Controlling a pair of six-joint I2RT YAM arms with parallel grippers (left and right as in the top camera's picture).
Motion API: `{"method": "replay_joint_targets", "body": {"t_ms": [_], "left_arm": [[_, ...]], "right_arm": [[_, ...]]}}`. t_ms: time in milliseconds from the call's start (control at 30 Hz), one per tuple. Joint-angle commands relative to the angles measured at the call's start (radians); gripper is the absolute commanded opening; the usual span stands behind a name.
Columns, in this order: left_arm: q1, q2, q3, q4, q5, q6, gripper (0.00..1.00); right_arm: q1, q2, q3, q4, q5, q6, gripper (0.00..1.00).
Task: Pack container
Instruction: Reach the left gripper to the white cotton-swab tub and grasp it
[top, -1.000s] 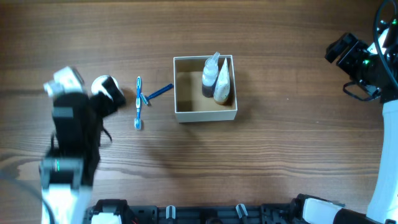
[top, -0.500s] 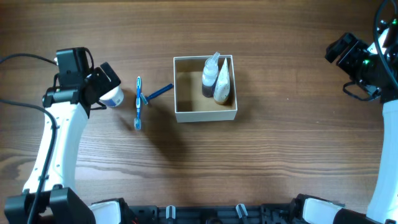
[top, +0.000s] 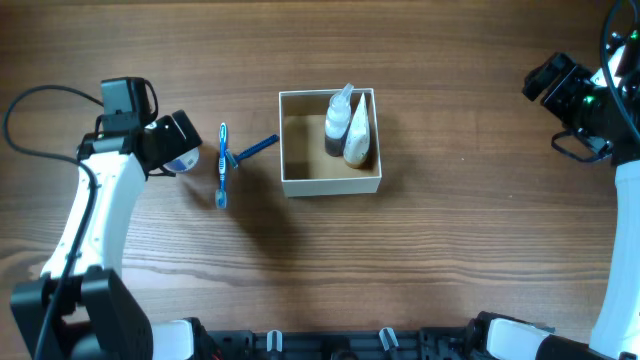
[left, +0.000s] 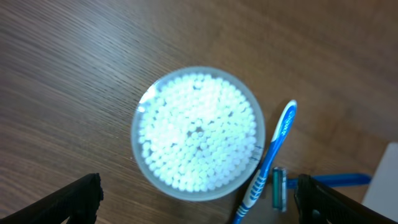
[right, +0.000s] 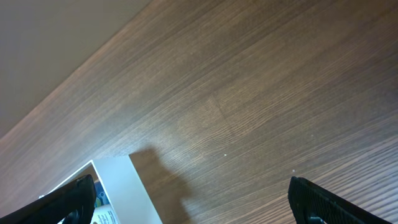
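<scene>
**Overhead view.** The container (top: 330, 185), a shallow square box with white walls and a tan inside, stood near the middle of the table (top: 450, 260), somewhat closer to the far edge. Two bottles (top: 346, 132) with white caps lay side by side against its right wall, tips towards the far right corner of the box. Between the container and the left edge lay a blue razor (top: 252, 149) and a blue-and-white toothbrush (top: 222, 165), the razor's head touching the brush handle. The left pincer (top: 176, 148) hung over a round jar (top: 184, 163) just left of the brush. The right pincer (top: 557, 84) was raised near the far right corner of the table, well apart from every object.

**Left wrist view.** The left pincer (left: 199, 186) was spread wide, its dark fingertips (left: 79, 198) standing on either side of the jar (left: 198, 140) without touching it. The jar was packed with small white tips. The toothbrush (left: 268, 163) lay just beside the jar, the razor (left: 281, 186) beyond it, and a white corner of the container (left: 387, 183) showed at the frame edge.

**Right wrist view.** The right pincer (right: 193, 196) was also spread wide and held nothing; bare table and one white corner of the container (right: 127, 186) lay below it.
</scene>
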Motion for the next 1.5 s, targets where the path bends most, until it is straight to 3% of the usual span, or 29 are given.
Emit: {"method": "replay_joint_targets", "body": {"t_ms": [0,267,600,867,1467], "left_arm": [[0.003,0.037,0.014,0.005,0.033,0.076,1.0],[0.003,0.045,0.026,0.036,0.03,0.193,1.0],[0.004,0.117,0.026,0.116,0.026,0.195,0.99],[0.004,0.143,0.026,0.171,0.026,0.192,0.92],[0.004,0.204,0.026,0.179,0.026,0.192,0.95]], "right_arm": [[-0.002,0.006,0.008,0.0,-0.016,0.013,1.0],[-0.002,0.006,0.008,0.0,-0.016,0.013,1.0],[-0.002,0.006,0.008,0.0,-0.016,0.013,1.0],[-0.002,0.006,0.008,0.0,-0.016,0.013,1.0],[-0.002,0.006,0.008,0.0,-0.016,0.013,1.0]]}}
